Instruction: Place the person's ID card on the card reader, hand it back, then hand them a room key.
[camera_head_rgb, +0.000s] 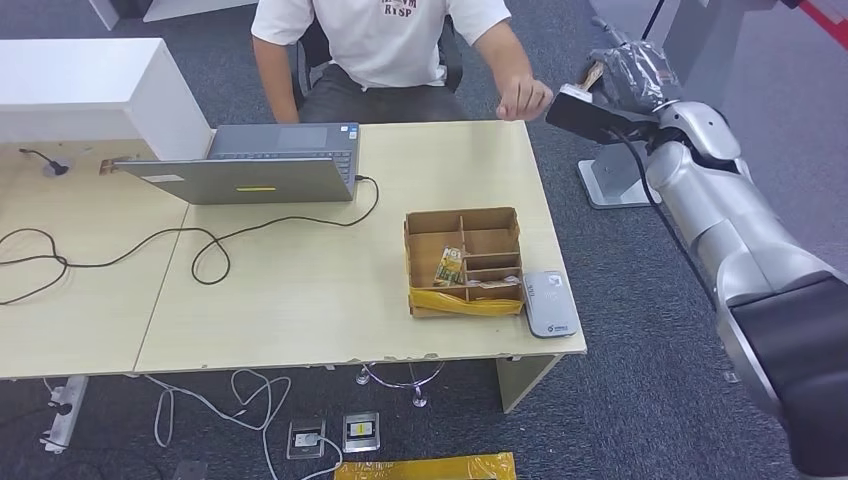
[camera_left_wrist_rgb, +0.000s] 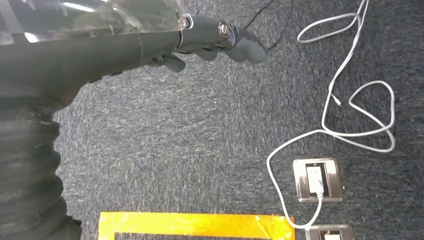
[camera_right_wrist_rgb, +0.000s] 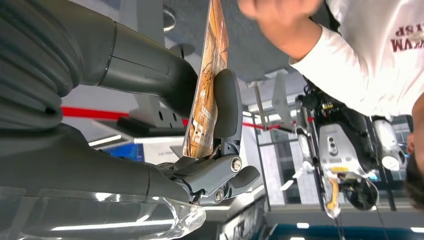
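My right hand (camera_head_rgb: 612, 78) is raised beyond the table's far right corner and pinches a thin card with an orange-brown print (camera_right_wrist_rgb: 206, 90) between thumb and finger; its edge (camera_head_rgb: 593, 75) shows in the head view too. The seated person's hand (camera_head_rgb: 524, 98) hovers just left of the card, apart from it, and looks blurred in the right wrist view (camera_right_wrist_rgb: 278, 11). The grey card reader (camera_head_rgb: 550, 303) lies at the table's near right edge with nothing on it. My left hand (camera_left_wrist_rgb: 220, 41) hangs over the carpet and holds nothing, its fingers loosely extended.
A cardboard box with compartments (camera_head_rgb: 490, 218) stands beside the reader, with a yellow-green card (camera_head_rgb: 450, 268) in it. An open laptop (camera_head_rgb: 250, 170) and its cable (camera_head_rgb: 210, 250) lie to the left. Floor sockets (camera_left_wrist_rgb: 318, 180), white cables and yellow tape (camera_left_wrist_rgb: 195, 223) are below.
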